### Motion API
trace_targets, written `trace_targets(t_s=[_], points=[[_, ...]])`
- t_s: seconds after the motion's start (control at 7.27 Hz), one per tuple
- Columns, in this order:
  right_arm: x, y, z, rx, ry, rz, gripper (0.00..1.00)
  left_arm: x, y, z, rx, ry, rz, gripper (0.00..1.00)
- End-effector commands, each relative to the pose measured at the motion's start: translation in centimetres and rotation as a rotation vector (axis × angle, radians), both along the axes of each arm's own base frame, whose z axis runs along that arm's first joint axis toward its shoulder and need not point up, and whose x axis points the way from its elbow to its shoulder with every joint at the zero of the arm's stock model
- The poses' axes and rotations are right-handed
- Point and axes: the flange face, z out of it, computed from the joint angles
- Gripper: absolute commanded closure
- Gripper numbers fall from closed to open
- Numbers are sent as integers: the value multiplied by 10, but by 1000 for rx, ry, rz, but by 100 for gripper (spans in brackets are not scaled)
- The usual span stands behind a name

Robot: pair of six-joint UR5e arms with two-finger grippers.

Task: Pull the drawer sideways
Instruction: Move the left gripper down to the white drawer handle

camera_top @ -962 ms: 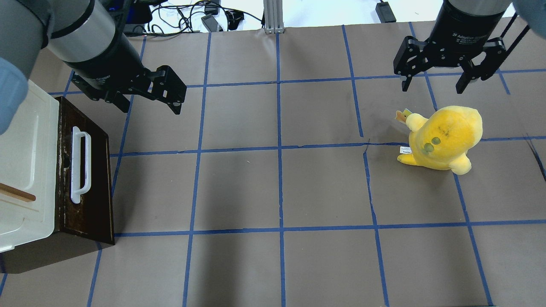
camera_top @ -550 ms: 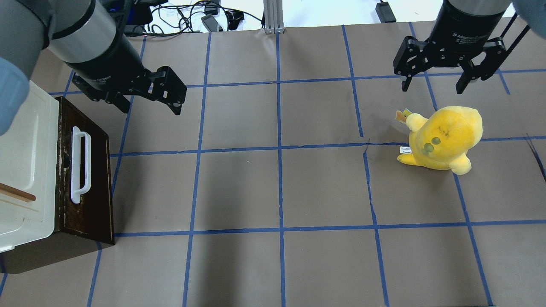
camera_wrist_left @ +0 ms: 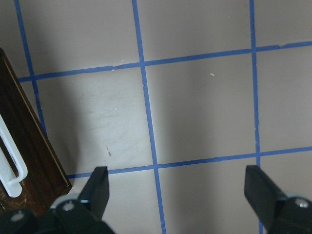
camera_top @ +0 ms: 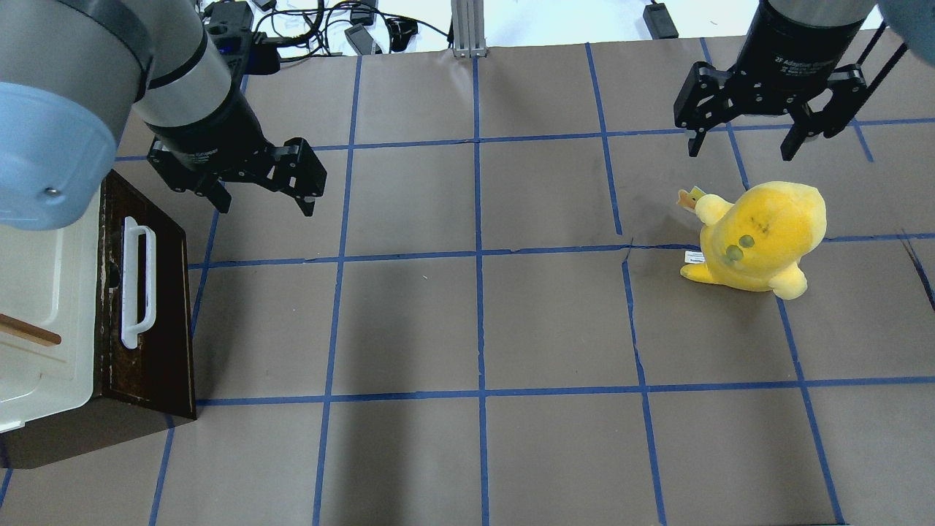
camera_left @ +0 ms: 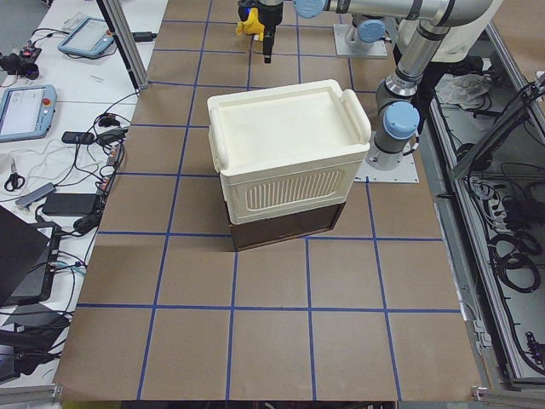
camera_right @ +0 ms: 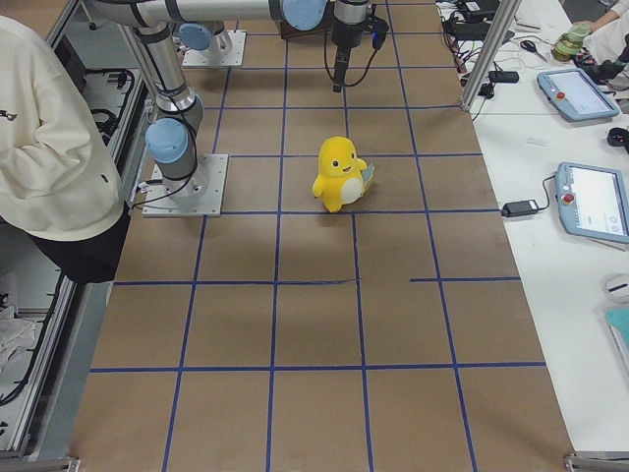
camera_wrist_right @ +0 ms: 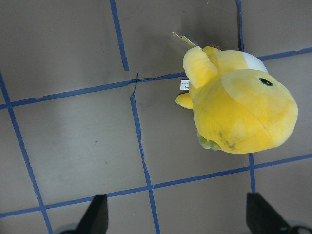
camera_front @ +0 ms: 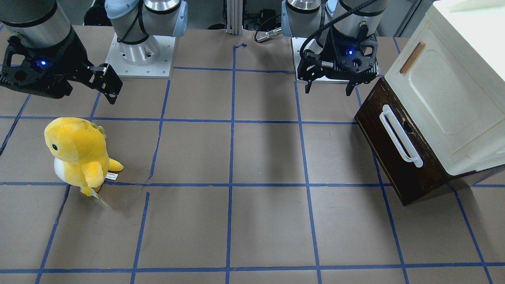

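Note:
The drawer (camera_top: 157,321) has a dark brown front and a long white bar handle (camera_top: 137,281). It sits shut under a cream cabinet (camera_top: 44,292) at the table's left. It also shows in the front view (camera_front: 388,156) and at the left edge of the left wrist view (camera_wrist_left: 24,141). My left gripper (camera_top: 264,201) is open and empty. It hovers over the table just beyond the drawer's far end, apart from the drawer and its handle. My right gripper (camera_top: 740,150) is open and empty, above and behind a yellow plush toy (camera_top: 760,237).
The cream cabinet has a panelled door with a small wooden handle (camera_front: 411,58). The yellow plush toy (camera_front: 77,154) stands on the right half of the table. Cables and devices (camera_top: 350,29) lie beyond the far edge. A person (camera_right: 44,147) stands by the robot's base.
My left arm has swung, and its gripper has moved slightly down the overhead view, closer to the drawer's far end. The right arm, drawer and plush have not moved.

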Motion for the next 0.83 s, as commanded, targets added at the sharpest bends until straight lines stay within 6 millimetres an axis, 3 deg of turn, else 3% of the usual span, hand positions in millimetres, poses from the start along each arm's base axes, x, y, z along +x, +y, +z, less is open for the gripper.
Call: trace_targets(t_s=[0.0,0.28,0.55,0.69], points=[[0,0,0,0,0,0,0,-30,-4,-42,62,-188,-66,0],[0,0,0,0,0,0,0,-50,-11,-91,123,-430,-158,0],[0,0,0,1,0,0,0,-37,-6,-158,195,-724,-180,0],[0,0,0,1,0,0,0,-26,-5,-180,205,-887,-198,0]])
